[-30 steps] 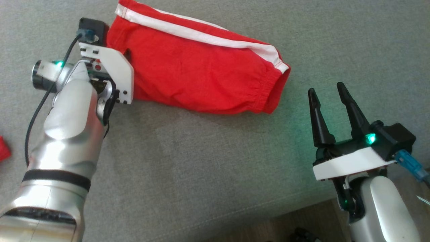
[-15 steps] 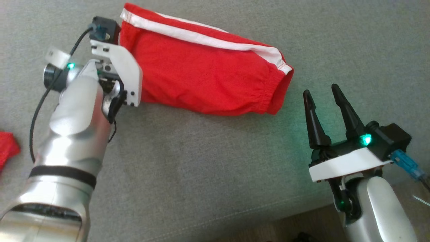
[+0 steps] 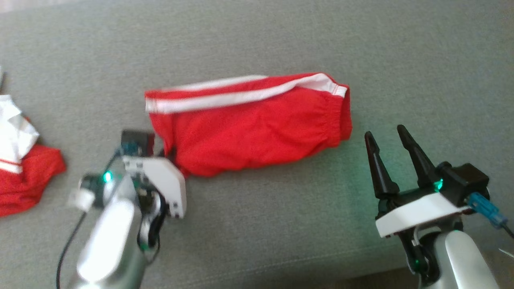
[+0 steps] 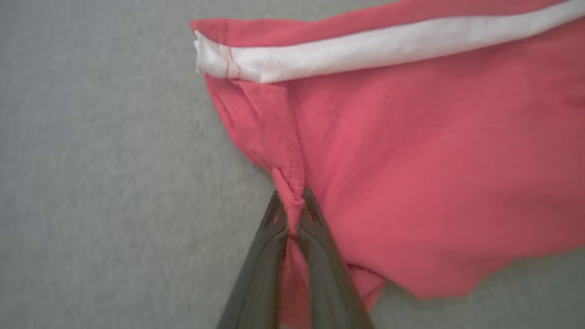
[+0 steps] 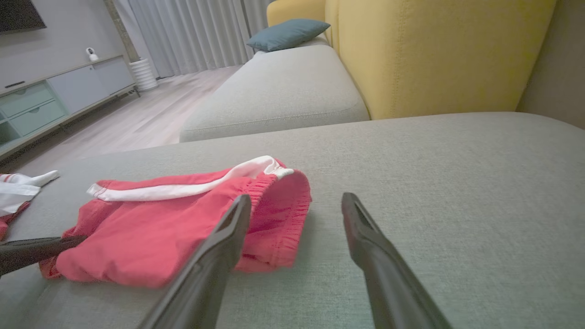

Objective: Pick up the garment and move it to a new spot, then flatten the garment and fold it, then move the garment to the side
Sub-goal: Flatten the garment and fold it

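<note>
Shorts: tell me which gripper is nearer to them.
Left. The left gripper is shut on a corner of the shorts at their leg end. The right gripper hangs open just off their waistband end, not touching them.

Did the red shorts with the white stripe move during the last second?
Yes. The red shorts, leg end pinched by the left end effector, swung towards the robot, judged against the red-and-white cloth pile.

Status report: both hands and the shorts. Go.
Left hand shut on corner of red shorts. Right hand open, clear of them. Shorts lie on grey cushion. Second garment far left.
</note>
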Controlling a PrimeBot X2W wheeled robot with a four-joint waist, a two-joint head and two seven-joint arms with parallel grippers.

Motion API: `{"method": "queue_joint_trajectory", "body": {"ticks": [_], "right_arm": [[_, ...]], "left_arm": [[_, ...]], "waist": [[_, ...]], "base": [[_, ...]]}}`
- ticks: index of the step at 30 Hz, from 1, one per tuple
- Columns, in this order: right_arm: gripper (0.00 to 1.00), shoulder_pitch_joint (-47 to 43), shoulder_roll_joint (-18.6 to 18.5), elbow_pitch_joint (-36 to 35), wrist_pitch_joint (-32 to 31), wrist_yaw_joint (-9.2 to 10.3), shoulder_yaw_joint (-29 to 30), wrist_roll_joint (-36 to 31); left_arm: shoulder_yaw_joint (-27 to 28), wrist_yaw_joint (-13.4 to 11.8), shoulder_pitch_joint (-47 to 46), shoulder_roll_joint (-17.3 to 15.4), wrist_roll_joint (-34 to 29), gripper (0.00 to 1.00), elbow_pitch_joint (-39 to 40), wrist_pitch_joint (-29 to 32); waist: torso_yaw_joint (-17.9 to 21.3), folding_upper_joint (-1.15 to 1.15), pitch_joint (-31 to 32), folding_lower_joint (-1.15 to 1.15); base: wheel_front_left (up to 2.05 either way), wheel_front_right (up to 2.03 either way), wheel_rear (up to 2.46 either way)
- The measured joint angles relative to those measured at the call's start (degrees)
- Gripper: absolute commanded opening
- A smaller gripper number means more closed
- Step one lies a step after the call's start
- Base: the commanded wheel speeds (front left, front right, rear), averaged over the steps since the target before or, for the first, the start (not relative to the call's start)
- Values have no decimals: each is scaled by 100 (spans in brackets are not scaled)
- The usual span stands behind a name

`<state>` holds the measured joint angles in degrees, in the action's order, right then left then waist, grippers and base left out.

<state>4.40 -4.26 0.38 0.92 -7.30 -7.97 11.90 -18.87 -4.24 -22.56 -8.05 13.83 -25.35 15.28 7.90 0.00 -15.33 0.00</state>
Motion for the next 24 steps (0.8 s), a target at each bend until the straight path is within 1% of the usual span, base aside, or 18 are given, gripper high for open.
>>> {"method": "queue_joint_trajectory", "body": {"ticks": [4,5,6,7,8,11,16,17,21,24], "right_arm": [[100,-96,-4,-94,-96,0,24,-5],[100,-103,-4,-116,-103,0,23,-5],[100,-113,-9,-141,-118,0,24,-5],[100,-123,-15,-156,-154,0,25,-9],[100,-148,-22,-186,-194,0,47,-51],[100,-148,-35,-249,-212,0,76,-151],[100,-147,-80,-396,-339,0,147,-364],[100,-147,-80,-396,-339,0,147,-364],[100,-156,-105,-487,-442,0,246,-444],[100,-196,-107,-531,-506,0,274,-460]], "left_arm": [[49,-276,827,-26,69,0,837,169],[71,-354,964,-25,87,53,978,178],[91,-426,1084,-26,89,53,1101,177],[107,-492,1189,-27,89,100,1203,156],[109,-601,1351,-32,85,100,1380,14],[122,-760,1477,-36,-71,100,1673,-476],[280,-949,1535,-49,-254,100,2007,-1558],[280,-949,1535,-49,-254,100,2007,-1558],[389,-1039,1595,-74,-275,100,2215,-2296],[458,-1048,1804,-90,-275,100,2320,-2587]], "waist": [[-130,0,107,0],[-144,0,128,0],[-151,0,144,0],[-158,0,157,0],[-175,0,175,0],[-194,0,222,0],[-230,0,328,0],[-230,0,328,0],[-263,0,451,0],[-277,0,534,0]], "base": [[0,0,0],[0,0,0],[0,0,0],[0,0,0],[0,0,0],[0,0,0],[0,0,0],[0,0,0],[0,0,0],[0,0,0]]}}
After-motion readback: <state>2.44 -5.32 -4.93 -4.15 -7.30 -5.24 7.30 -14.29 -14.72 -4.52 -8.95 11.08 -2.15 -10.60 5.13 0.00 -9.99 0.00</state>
